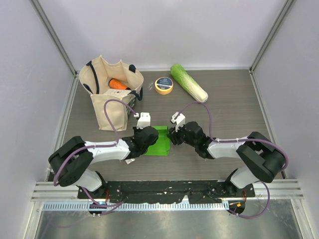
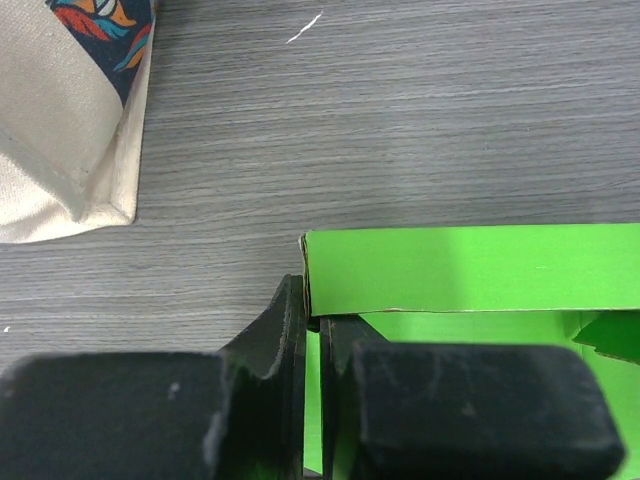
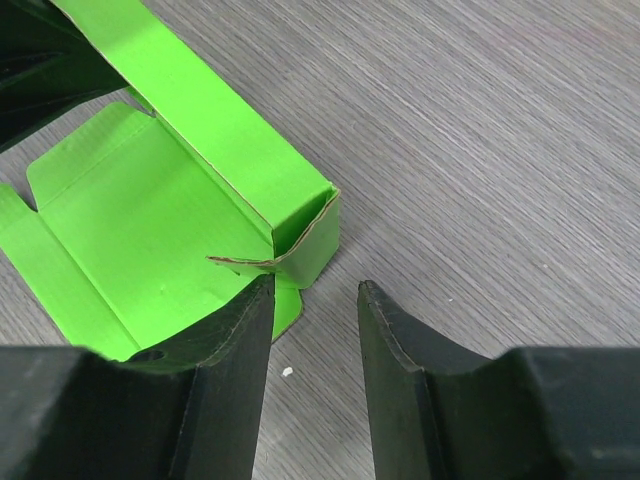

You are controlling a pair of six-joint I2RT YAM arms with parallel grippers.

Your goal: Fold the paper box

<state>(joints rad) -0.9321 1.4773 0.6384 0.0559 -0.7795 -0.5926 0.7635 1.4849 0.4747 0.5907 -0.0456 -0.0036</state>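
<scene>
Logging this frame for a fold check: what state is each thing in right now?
paper box: half folded, one long wall raised, end flaps loose.
left gripper: shut on the box's wall corner.
right gripper: open beside the box's other corner.
tote bag: upright, mouth open, carrot inside.
tape roll: lying flat.
napa cabbage: lying on its side.

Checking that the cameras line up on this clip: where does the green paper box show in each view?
Top external: the paper box lies mid-table, between the two arms' tips.
Left wrist: paper box at lower right, with its upright wall crossing to the right edge.
Right wrist: paper box at upper left, with one corner just above the open right fingers.
Shared landmark: the left fingers pinching the box's end.
</scene>
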